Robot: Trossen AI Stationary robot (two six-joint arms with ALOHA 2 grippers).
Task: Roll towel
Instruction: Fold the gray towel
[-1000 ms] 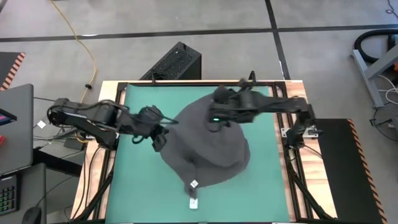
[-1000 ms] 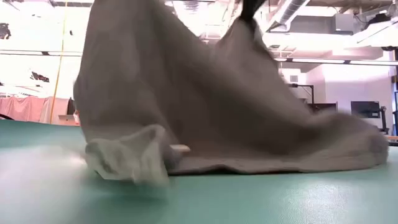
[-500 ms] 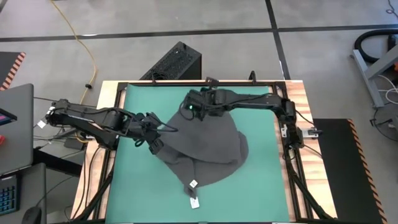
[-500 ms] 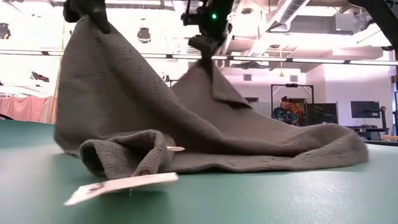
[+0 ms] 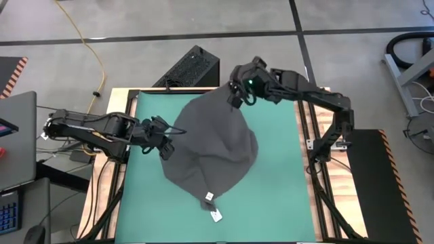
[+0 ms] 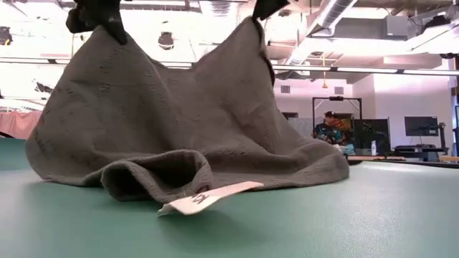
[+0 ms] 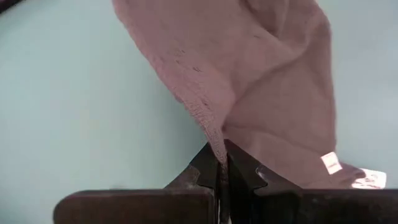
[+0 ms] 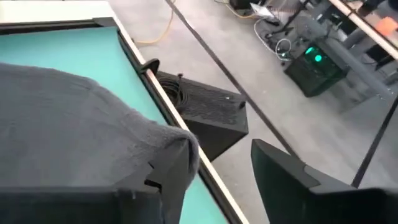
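The dark grey towel (image 5: 210, 149) is stretched between my two grippers above the green mat (image 5: 281, 169). Its lower end with the white tag (image 6: 208, 199) rests bunched on the mat near the front edge. My left gripper (image 5: 165, 147) is at the towel's left corner and is shut on it. My right gripper (image 5: 237, 95) is raised near the mat's far edge. Its fingers stand open in the right wrist view (image 8: 221, 149), with a towel corner over one of them. My left gripper pinches the towel's edge (image 7: 214, 144) between its two shut fingers, slanting down from the table's left. The cloth hangs below it and runs down to the mat. My right gripper is open. The towel's far corner (image 8: 177, 146) lies draped over one finger, and the other finger (image 8: 280, 171) stands free of the cloth. The towel hangs from that corner (image 6: 252, 29) down to the mat.
A black box (image 5: 190, 68) stands on the floor just beyond the table's far edge. A laptop (image 5: 17, 135) sits off the left side. A person (image 6: 330, 129) is in the room behind. Bare mat lies to the right of the towel and along the front.
My right gripper has swung first toward the left, then up and toward the far edge, taking the towel's corner with it. The towel has been drawn toward the far edge and spread wider between the grippers. Its tagged end has slid a little on the mat.
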